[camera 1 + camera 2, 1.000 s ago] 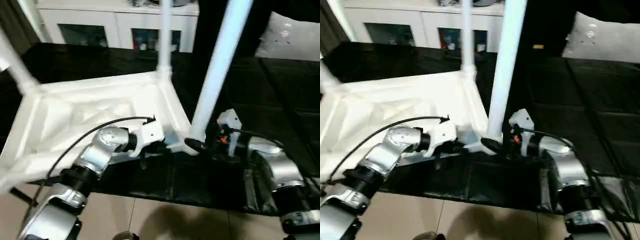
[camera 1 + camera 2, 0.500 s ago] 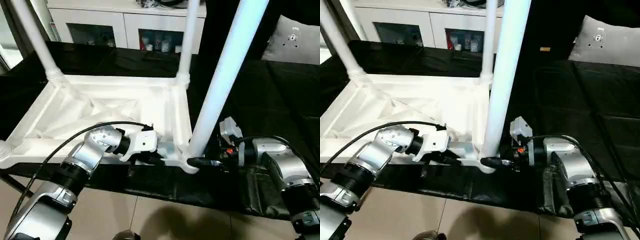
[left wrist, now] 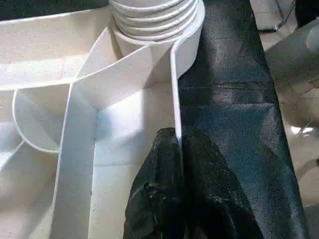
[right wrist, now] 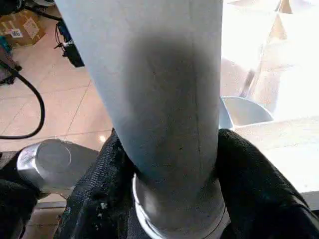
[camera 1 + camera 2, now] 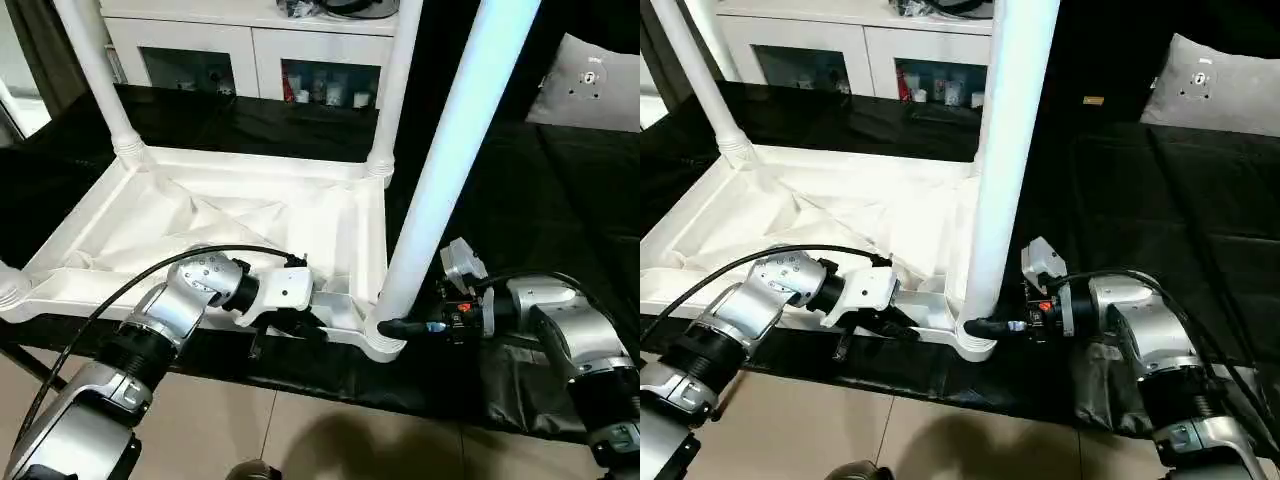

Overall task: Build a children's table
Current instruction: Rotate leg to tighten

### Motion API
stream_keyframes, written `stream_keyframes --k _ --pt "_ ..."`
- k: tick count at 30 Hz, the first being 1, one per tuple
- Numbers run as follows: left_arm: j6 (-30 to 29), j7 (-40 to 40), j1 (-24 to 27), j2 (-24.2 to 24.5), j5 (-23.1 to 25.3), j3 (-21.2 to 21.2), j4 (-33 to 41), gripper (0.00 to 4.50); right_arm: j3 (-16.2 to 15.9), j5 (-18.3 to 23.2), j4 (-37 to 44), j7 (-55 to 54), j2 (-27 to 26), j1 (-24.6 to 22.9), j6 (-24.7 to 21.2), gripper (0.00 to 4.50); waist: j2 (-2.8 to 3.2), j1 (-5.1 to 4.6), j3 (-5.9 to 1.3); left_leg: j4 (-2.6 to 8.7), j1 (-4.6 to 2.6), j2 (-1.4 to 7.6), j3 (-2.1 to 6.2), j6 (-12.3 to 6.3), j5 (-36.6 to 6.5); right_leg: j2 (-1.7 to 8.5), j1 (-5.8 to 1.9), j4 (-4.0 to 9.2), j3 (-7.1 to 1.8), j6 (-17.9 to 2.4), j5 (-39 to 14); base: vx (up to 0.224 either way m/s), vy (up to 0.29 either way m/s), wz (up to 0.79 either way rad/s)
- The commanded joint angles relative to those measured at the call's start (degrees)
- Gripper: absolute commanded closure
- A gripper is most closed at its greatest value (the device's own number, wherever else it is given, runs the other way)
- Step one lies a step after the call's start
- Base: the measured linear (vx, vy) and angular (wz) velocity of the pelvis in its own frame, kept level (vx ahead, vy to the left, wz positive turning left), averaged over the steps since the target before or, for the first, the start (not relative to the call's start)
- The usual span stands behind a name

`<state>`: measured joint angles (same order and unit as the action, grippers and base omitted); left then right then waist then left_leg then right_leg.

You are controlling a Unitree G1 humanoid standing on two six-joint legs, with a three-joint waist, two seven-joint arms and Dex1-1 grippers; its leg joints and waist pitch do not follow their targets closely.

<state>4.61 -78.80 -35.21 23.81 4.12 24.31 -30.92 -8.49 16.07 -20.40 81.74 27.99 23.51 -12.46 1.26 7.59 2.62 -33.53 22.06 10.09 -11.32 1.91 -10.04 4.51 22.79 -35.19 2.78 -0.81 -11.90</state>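
I'm pinching the upturned white plastic table's (image 5: 230, 215) thin rim in my shut left pincer (image 3: 178, 144); right pincer (image 4: 169, 184) is hugging the smooth tapered white leg (image 5: 450, 160) low at its socket. Light, stiff, slippery.

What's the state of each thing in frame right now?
Tabletop: upside down on the black surface, ribbed underside up.
Near-right leg: upright in its corner socket.
Two far legs: upright in their sockets.
Left end effector: shut on the tabletop's rim wall.
Right end effector: fingers around the near-right leg's base.
Cabinet: glass doors closed.
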Motion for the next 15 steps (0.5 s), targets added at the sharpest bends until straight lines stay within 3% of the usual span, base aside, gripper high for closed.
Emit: stream_keyframes --k 1,5,7,8,9,10,12,13,15 --pt "-3.30 0.39 2.18 -0.97 1.64 2.31 0.10 4.50 -0.41 2.15 1.65 -1.38 -1.87 -1.18 -2.50 2.43 -0.81 -0.22 -3.32 3.52 -1.22 3.67 1.34 -4.35 -8.69 4.34 -2.41 3.73 -2.28 -13.35 -5.82 0.000 0.000 0.00" --pt "-11.16 5.74 3.24 -4.28 0.52 0.62 2.84 4.50 0.68 -1.44 1.40 -13.62 -6.06 -1.28 -2.88 2.45 -0.94 -0.81 -2.80 3.99 -1.30 3.54 1.47 -2.65 -12.07 4.40 -2.17 4.48 -2.32 -12.14 -12.89 0.000 0.000 0.00" --pt "-15.91 11.67 2.98 -8.06 -0.40 -1.51 3.67 4.50 2.63 -3.28 -0.36 -23.91 -10.19 -0.26 -4.06 2.48 -0.95 -1.90 -2.12 4.50 -1.56 3.25 1.85 -0.28 -16.88 4.61 -1.89 5.55 -2.40 -9.73 -23.44 0.000 0.000 0.00" --pt "-17.93 14.24 2.66 -9.65 -0.63 -2.40 3.73 4.50 3.52 -3.45 -1.08 -27.27 -11.77 0.19 -4.57 2.48 -0.92 -2.31 -1.91 4.59 -1.74 3.22 1.84 0.50 -18.28 4.54 -1.65 5.68 -2.45 -9.25 -25.97 0.000 0.000 0.00" --pt "-19.85 16.55 2.35 -11.00 -0.82 -3.14 3.83 4.50 4.34 -3.44 -1.62 -29.99 -13.13 0.54 -5.07 2.50 -0.98 -2.99 -1.78 4.70 -2.02 3.06 2.34 1.43 -20.88 4.83 -1.59 6.35 -2.18 -7.67 -31.70 0.000 0.000 0.00" --pt "-21.40 19.07 1.85 -12.73 -0.90 -3.77 3.85 4.50 5.04 -3.83 -2.37 -33.63 -14.99 0.97 -5.25 2.52 -1.02 -3.35 -1.73 4.85 -1.92 3.06 2.57 1.80 -21.57 4.84 -1.76 6.43 -2.10 -6.81 -33.25 0.000 0.000 0.00" --pt "-23.09 23.17 0.99 -15.35 -0.45 -4.62 3.66 4.50 5.71 -4.67 -3.54 -38.65 -17.63 1.53 -5.03 2.52 -0.68 -4.29 -2.30 5.12 -1.90 3.11 2.80 2.04 -21.70 4.59 -1.86 6.50 -2.07 -6.32 -29.62 0.000 0.000 0.00" --pt "-23.73 25.16 0.61 -16.50 -0.07 -5.04 3.50 4.50 5.98 -5.01 -4.07 -40.69 -18.73 1.77 -4.91 2.52 -0.69 -4.91 -2.37 5.17 -1.80 3.19 2.63 1.89 -20.96 4.36 -1.83 6.22 -2.21 -7.76 -25.11 0.000 0.000 0.00" --pt "-24.14 28.89 -0.19 -18.91 0.71 -5.66 2.95 4.50 5.07 -6.57 -4.19 -43.49 -20.68 1.82 -3.87 2.52 -0.77 -5.14 -2.46 4.98 -1.74 3.02 2.21 0.87 -19.66 4.19 -1.87 6.27 -2.33 -9.06 -20.57 0.000 0.000 0.00"
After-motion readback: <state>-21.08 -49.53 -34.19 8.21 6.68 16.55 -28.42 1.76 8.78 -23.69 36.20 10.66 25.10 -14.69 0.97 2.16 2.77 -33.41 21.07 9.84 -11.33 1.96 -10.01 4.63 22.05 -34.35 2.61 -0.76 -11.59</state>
